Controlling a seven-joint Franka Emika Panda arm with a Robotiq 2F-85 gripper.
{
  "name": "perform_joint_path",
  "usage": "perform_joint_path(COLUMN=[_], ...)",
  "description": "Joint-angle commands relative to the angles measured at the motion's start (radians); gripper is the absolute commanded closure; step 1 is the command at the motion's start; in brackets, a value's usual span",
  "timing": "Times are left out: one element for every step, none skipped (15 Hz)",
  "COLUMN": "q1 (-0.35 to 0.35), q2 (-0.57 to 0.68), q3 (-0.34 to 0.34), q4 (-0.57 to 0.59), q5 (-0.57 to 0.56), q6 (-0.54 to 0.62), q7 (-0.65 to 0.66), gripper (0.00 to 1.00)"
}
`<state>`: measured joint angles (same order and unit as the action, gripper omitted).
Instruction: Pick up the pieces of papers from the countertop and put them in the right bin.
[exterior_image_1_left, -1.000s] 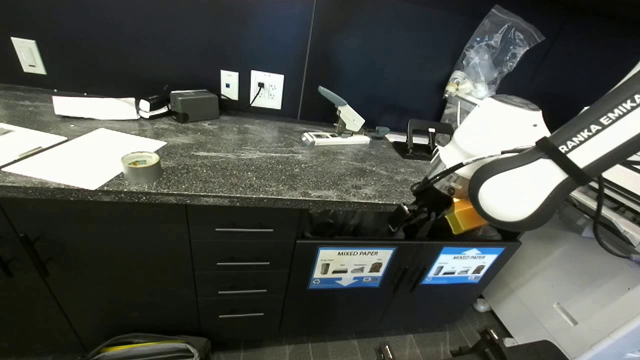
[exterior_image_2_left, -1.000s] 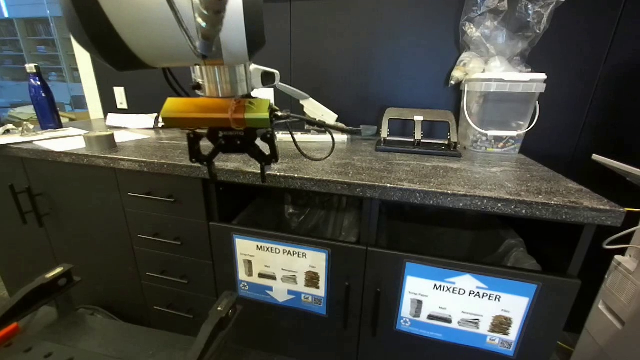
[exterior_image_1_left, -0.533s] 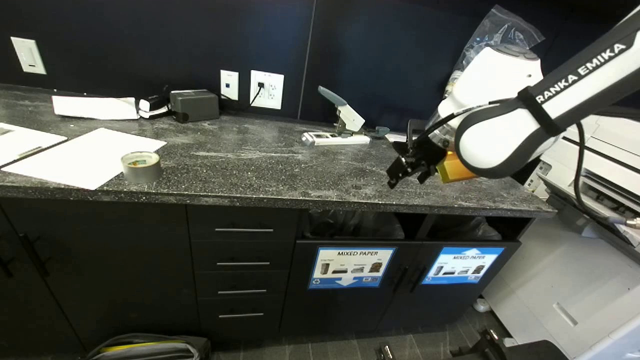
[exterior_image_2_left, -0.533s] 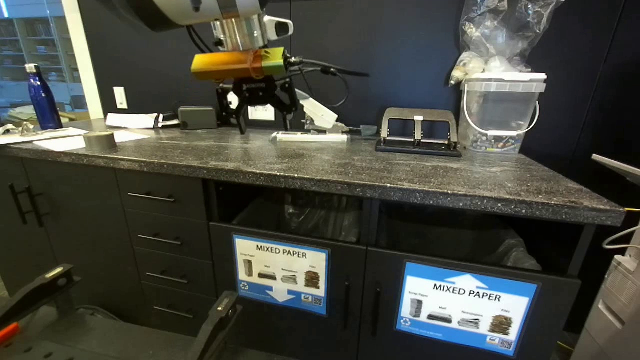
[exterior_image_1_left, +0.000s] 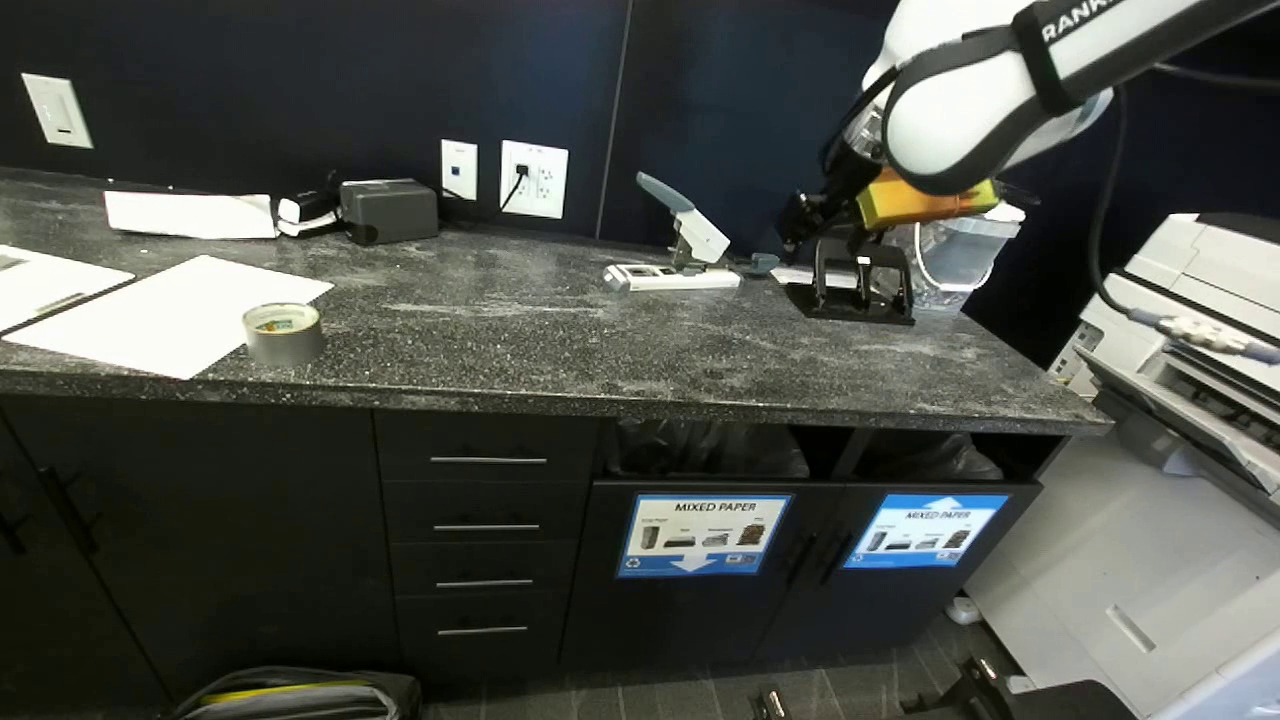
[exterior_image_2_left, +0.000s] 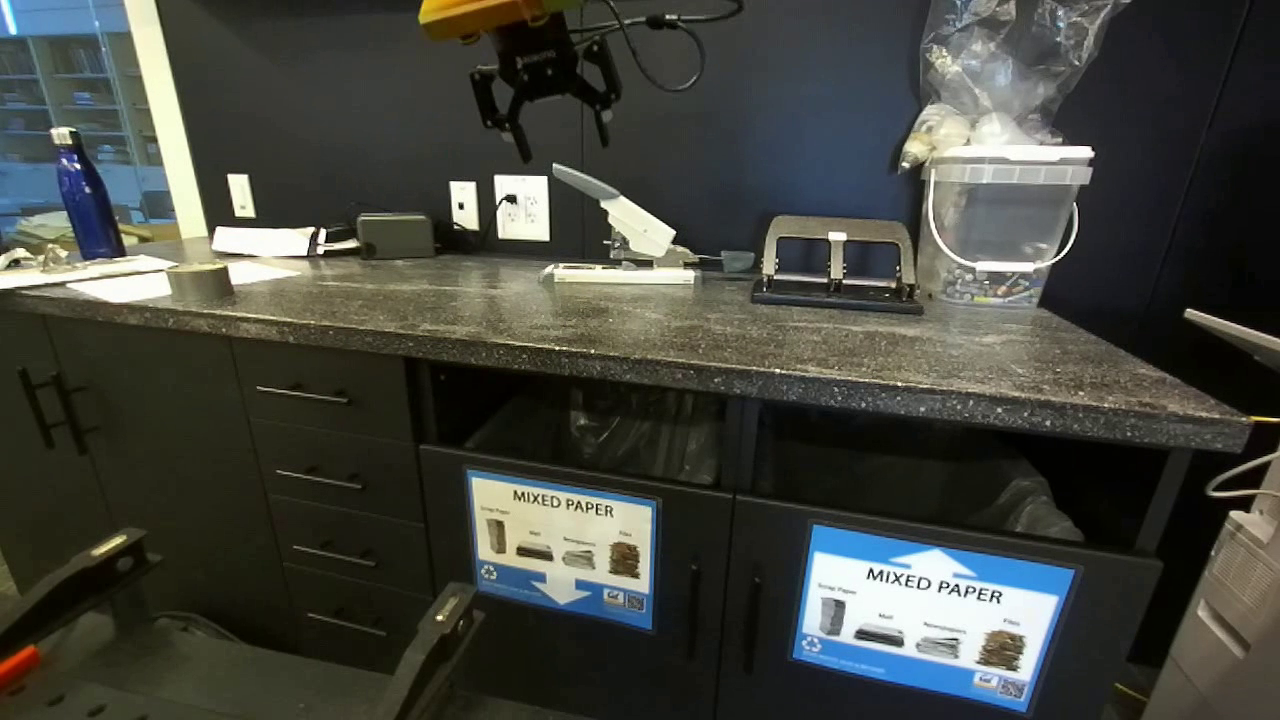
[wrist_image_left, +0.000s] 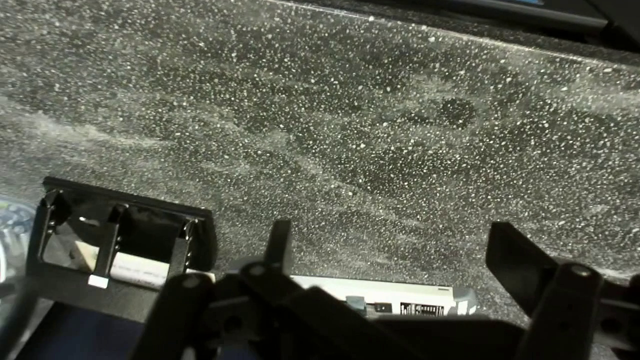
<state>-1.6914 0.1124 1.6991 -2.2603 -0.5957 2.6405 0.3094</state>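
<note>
Wrist view: gripper (wrist_image_left: 391, 232) with fingers spread wide apart, speckled stone of the countertop (wrist_image_left: 325, 125) showing through the gap. Low in the same view, pale base of a heavy-duty stapler (wrist_image_left: 345, 288), partly hidden by the gripper's linkage; to the left, a black three-hole punch (wrist_image_left: 142, 237), with a pale strip (wrist_image_left: 137, 270) seen through its frame. In both exterior views, raised clear above the countertop, in front of dark wall panels (exterior_image_2_left: 760, 110), orange-yellow block (exterior_image_1_left: 920, 198) mounted just above the linkage.

At the far left end of the countertop, in an exterior view, probable pieces of papers (exterior_image_2_left: 17, 258): crumpled, pale, near large flat white sheets (exterior_image_1_left: 165, 315), too small to tell for certain. By the edge of one sheet, a roll of duct tape (exterior_image_1_left: 284, 345) lying flat. Farther back, close to the wall, a low white box-like shape (exterior_image_1_left: 190, 215) next to a dark grey boxy device (exterior_image_1_left: 390, 212); on the wall, an outlet plate (exterior_image_1_left: 545, 195) with one plug (exterior_image_1_left: 521, 170) in. Upright at the far left, a blue bottle (exterior_image_2_left: 88, 205).

Beside the three-hole punch, a clear plastic bucket (exterior_image_2_left: 1000, 210) with small items (exterior_image_2_left: 990, 288) at the bottom, a clear plastic bag (exterior_image_2_left: 1010, 70) above it. Under the countertop, two cabinet doors (exterior_image_2_left: 600, 668) with MIXED PAPER signs (exterior_image_2_left: 930, 620), arrow down on the left, arrow up on the right; in the gap above the right-hand door, right bin (exterior_image_1_left: 955, 460) lined with plastic.
</note>
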Motion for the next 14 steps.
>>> perform_joint_path(q1=[-0.071,-0.097,-0.125,-0.162,-0.208,-0.241,-0.269,-0.294,-0.317,-0.345,-0.381,-0.371,-0.396,-0.430], q2=[0.069,0.064,0.068,0.062,0.113,0.134,0.170,0.223,0.283,0.331,0.379,0.448,0.504,0.564], q3=[0.138,0.184,0.225,0.269,0.295,0.331,0.360,0.391,0.424,0.452,0.489,0.497,0.529,0.567], q4=[0.144,0.170,0.199,0.222,0.232,0.246,0.255,0.263,0.266,0.273,0.271,0.274,0.278,0.267], q5=[0.043,0.090,0.129,0.171,0.144,0.139,0.126,0.095,0.064,0.047,0.030,-0.007,-0.026,-0.045], q6=[-0.276,-0.360,-0.444,-0.530,-0.615,-0.703,-0.788,-0.870,-0.955,-1.026,-1.082,-1.153,-1.210,-1.254], q7=[-0.054,-0.081,-0.088,-0.096,-0.097,-0.098,-0.121,-0.121,-0.123,-0.139,-0.149,-0.146,-0.151,-0.145], gripper=[0.00,0.00,0.00,0.00,0.00,0.00,0.00,0.00,0.00,0.00,0.00,0.00,0.00,0.00])
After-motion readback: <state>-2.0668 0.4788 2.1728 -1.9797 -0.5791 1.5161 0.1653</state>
